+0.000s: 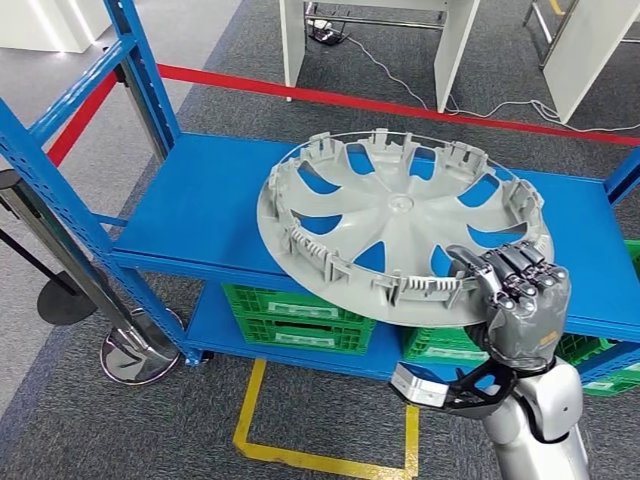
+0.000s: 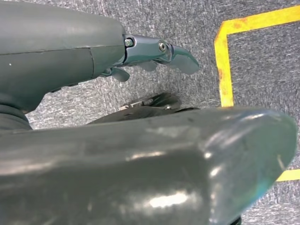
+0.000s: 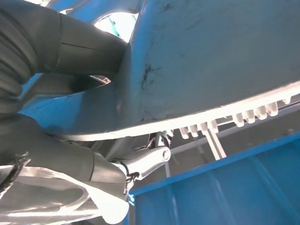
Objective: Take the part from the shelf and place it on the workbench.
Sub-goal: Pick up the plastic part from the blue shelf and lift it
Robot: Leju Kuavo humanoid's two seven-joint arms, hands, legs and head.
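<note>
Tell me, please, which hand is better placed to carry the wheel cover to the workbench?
The right hand: it already grips the near rim of the grey wheel cover over the blue shelf. The left hand hangs empty above the floor.

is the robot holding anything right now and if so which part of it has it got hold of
Yes. The right hand grips the grey wheel cover by its near rim, fingers curled over the edge. The left hand holds nothing.

Blue shelf (image 1: 204, 200), wheel cover (image 1: 392, 215) tilted over it, green crates (image 1: 298, 318) below.
</note>
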